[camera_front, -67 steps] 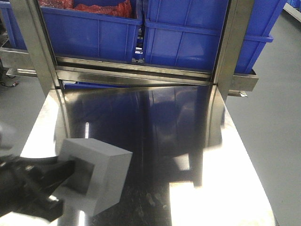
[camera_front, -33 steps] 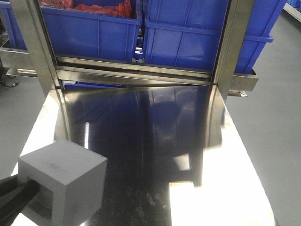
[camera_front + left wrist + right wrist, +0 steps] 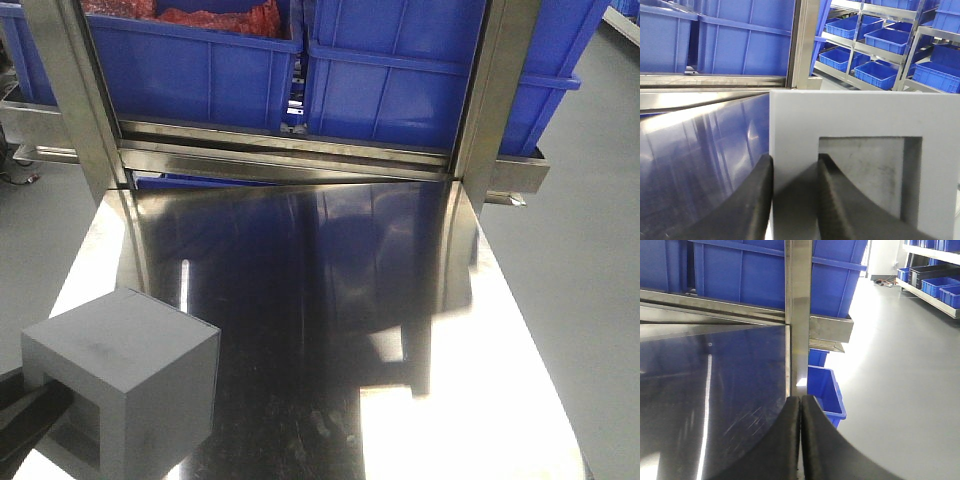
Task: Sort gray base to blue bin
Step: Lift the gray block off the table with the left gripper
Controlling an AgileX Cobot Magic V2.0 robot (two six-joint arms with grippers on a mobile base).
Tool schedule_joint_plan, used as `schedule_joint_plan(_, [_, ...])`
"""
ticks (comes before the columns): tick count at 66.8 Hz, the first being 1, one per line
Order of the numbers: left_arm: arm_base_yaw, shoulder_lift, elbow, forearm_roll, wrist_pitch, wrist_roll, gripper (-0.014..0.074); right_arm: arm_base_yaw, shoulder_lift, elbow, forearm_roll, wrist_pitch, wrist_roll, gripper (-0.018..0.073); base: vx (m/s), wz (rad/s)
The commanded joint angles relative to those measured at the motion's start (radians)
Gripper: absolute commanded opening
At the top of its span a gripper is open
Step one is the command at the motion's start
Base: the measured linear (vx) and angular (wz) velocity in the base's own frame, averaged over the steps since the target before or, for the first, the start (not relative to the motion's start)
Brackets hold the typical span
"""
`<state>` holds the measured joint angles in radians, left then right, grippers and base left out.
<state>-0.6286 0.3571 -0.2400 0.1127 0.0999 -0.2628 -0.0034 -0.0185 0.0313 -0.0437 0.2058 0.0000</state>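
Note:
The gray base (image 3: pixel 125 380) is a matte gray block with a square recess, held over the steel table's front left corner. My left gripper (image 3: pixel 38 408) is shut on the recess's left-hand wall as the left wrist view shows it. There the gray base (image 3: pixel 860 125) fills the right half, and my left gripper (image 3: pixel 794 164) has one finger (image 3: pixel 837 200) inside the recess and one outside. Two large blue bins (image 3: pixel 420 80) stand on the rack behind the table; the left one (image 3: pixel 190 70) holds red items. My right gripper (image 3: pixel 800 401) is shut and empty over the table's right edge.
Steel uprights (image 3: pixel 495 100) and a crossbar (image 3: pixel 290 155) frame the back of the reflective steel table (image 3: pixel 320 300). A small blue bin (image 3: pixel 826 390) sits on the floor beyond the right edge. Shelves with several blue bins (image 3: pixel 885 45) stand at the right.
My left gripper has carried the gray base to the left and toward the table's front edge, and the block has turned a little. The right gripper shows in no earlier frame.

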Motion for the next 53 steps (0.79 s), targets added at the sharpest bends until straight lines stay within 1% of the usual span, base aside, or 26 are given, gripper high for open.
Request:
schedule_joint_plan(1, [-0.004, 0.002, -0.032, -0.004, -0.111, -0.005, -0.0007, -0.002, -0.007, 0.006, -0.009, -0.079, -0.012, -0.0005, 0.0, 0.0])
schedule_joint_plan(37, [-0.004, 0.002, -0.032, -0.004, -0.111, -0.005, -0.0007, -0.002, -0.007, 0.006, -0.009, -0.081, -0.012, -0.0005, 0.0, -0.01])
schedule_joint_plan(45, [-0.004, 0.002, -0.032, -0.004, -0.111, -0.005, -0.0007, -0.002, -0.007, 0.006, -0.009, -0.081, -0.012, -0.0005, 0.0, -0.21])
schedule_joint_plan(53, [0.0, 0.002, -0.032, -0.004, -0.111, -0.005, -0.0007, -0.002, -0.007, 0.006, -0.009, -0.081, -0.012, -0.0005, -0.02, -0.44])
